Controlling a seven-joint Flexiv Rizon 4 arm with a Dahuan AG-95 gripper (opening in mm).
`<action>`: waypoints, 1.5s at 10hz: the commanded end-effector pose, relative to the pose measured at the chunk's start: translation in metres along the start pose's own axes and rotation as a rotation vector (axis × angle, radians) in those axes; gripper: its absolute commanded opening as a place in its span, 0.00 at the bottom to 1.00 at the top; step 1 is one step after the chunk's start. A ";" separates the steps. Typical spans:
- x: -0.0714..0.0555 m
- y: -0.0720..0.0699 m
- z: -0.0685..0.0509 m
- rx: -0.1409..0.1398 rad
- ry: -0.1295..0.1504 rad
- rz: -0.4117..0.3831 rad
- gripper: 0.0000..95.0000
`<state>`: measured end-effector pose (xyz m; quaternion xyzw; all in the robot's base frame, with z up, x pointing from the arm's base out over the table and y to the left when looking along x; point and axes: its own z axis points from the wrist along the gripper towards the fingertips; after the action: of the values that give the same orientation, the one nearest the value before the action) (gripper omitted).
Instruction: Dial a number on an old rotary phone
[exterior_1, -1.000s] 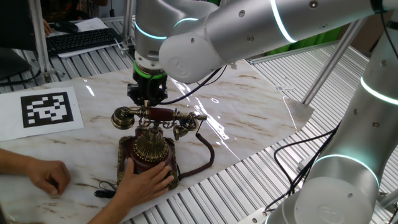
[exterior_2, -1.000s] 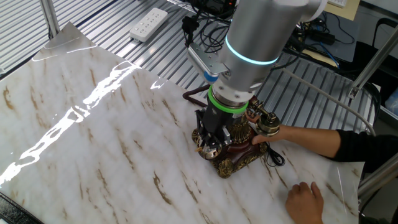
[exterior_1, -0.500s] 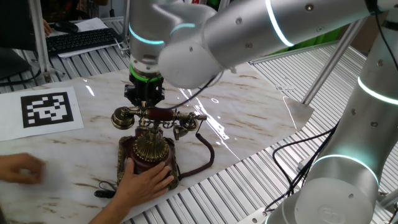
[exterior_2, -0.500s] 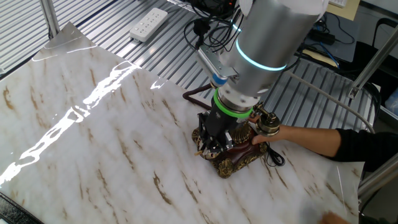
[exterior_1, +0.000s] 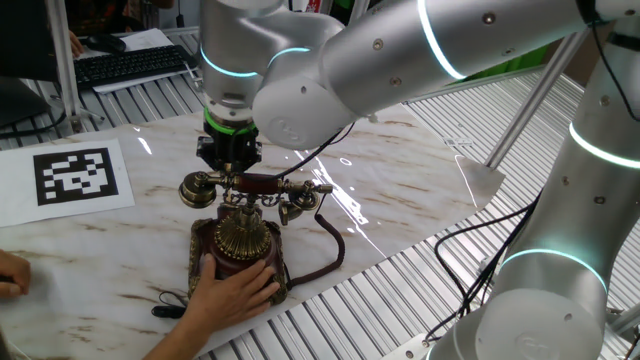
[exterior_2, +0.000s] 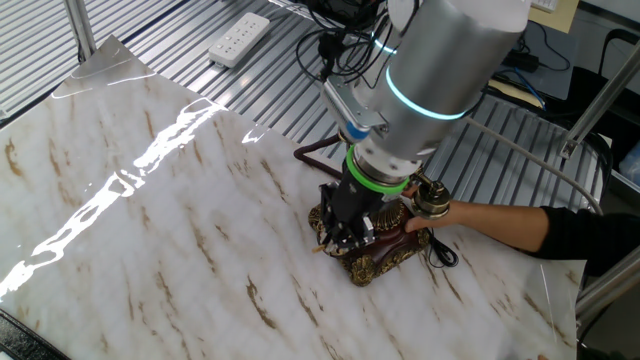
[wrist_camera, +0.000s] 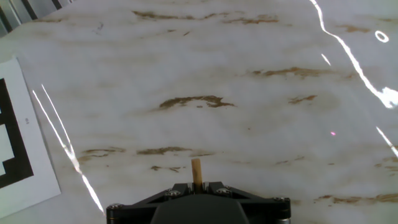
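Observation:
The old rotary phone (exterior_1: 240, 245) stands on the marble table, its brass dial (exterior_1: 243, 237) facing the front and its handset (exterior_1: 255, 185) lying across the cradle. It also shows in the other fixed view (exterior_2: 385, 245), partly hidden by the arm. My gripper (exterior_1: 228, 168) hovers just behind the handset's left end, pointing down. In the hand view the gripper (wrist_camera: 196, 185) is shut on a short wooden stick (wrist_camera: 196, 171) that sticks out over bare marble; the phone is out of that view. The stick tip (exterior_2: 322, 248) shows beside the phone.
A person's hand (exterior_1: 235, 292) holds the phone's base from the front; the arm (exterior_2: 520, 225) reaches in from the right. Another hand (exterior_1: 8, 275) is at the left edge. A printed marker sheet (exterior_1: 78, 175) lies left, a black keyboard (exterior_1: 130, 65) behind, a power strip (exterior_2: 238, 40) off the table.
My gripper has shifted a little left and back behind the handset. The person's free hand has pulled away to the left edge. The hand on the phone base stays.

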<state>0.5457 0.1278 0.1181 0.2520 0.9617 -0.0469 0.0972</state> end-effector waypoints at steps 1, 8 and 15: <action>0.005 0.005 0.003 0.029 -0.023 0.004 0.00; 0.003 0.009 0.006 0.060 -0.042 0.007 0.00; -0.001 0.015 0.015 0.096 -0.072 0.010 0.00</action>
<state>0.5572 0.1342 0.1031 0.2585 0.9525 -0.1066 0.1209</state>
